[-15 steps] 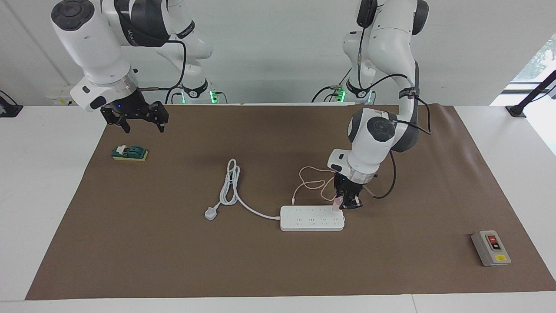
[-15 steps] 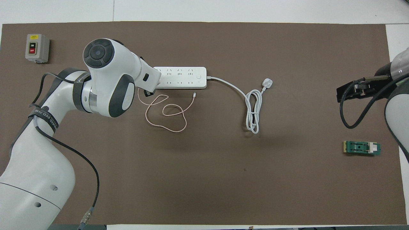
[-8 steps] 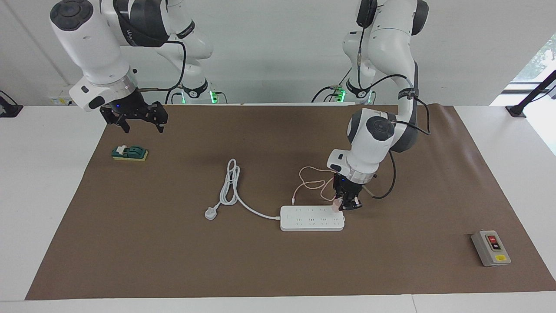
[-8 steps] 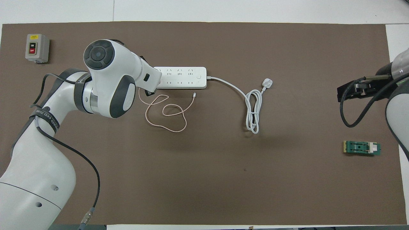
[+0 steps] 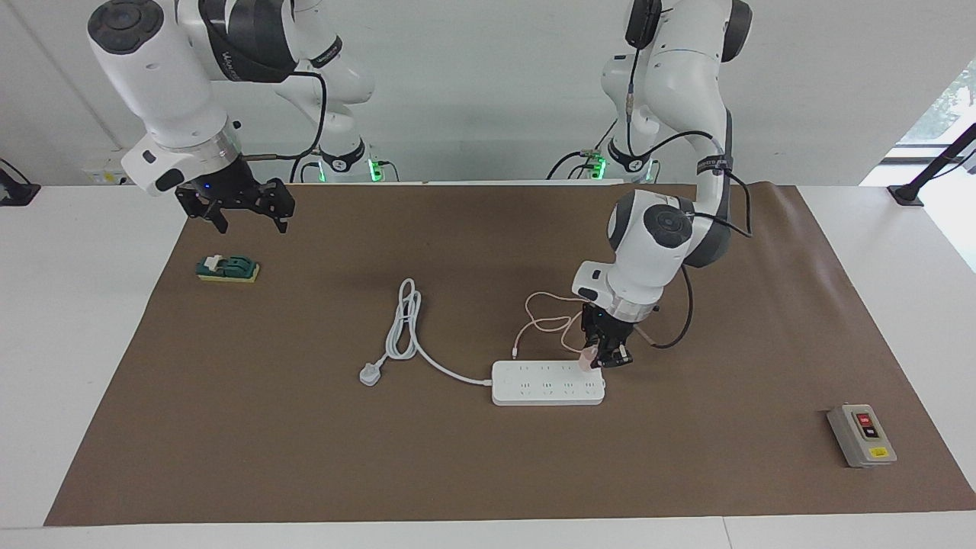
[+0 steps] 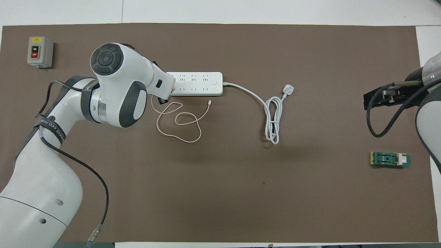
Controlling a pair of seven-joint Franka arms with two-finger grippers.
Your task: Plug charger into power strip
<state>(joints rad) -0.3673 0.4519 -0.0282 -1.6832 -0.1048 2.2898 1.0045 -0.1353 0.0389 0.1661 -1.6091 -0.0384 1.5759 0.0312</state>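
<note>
Right end effector (image 5: 242, 221) hangs with fingers spread, holding nothing, over the brown mat (image 5: 305, 427) near a small green block (image 5: 227, 268). White three-pin plug (image 5: 370, 374) lies on the surface, its thick glossy cord looped. Power strip (image 5: 545, 383): flat, white, rounded corners, two socket rows. Left end effector (image 5: 602, 358) is clamped on the pale pink charger (image 5: 587, 359) at the strip's end socket; thin pink cable (image 5: 545, 320) coils nearer the robots. Grey switch box (image 5: 862, 435) sits well apart.

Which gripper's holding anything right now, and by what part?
Left gripper holds the charger by its pink cube body, at the power strip end. Right gripper is open, holding nothing.
</note>
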